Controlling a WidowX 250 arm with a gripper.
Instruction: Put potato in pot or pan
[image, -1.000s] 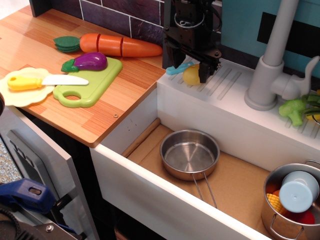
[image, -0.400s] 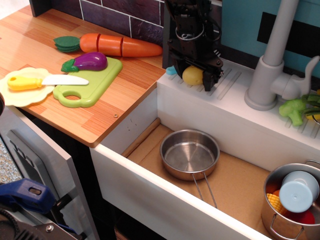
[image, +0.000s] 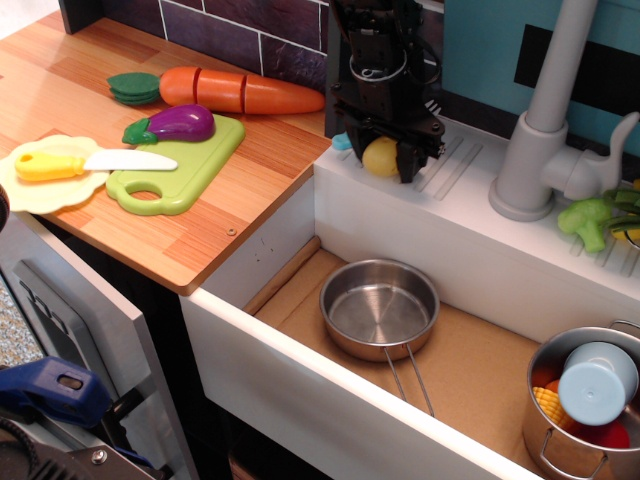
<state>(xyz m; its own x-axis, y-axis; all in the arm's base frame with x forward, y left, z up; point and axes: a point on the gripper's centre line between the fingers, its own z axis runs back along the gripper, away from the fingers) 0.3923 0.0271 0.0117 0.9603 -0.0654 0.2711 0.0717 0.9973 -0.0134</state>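
Potato's goal, the steel pan (image: 379, 307), sits open-side up on the sink's brown surface (image: 480, 365), its wire handle pointing toward the camera, so a drop from above would land inside. On the white ledge (image: 470, 190) behind, the gripper (image: 384, 158) stands upright, black fingers (image: 408, 160) closed around the small yellow potato (image: 380, 157), apparently gripping it for lifting.
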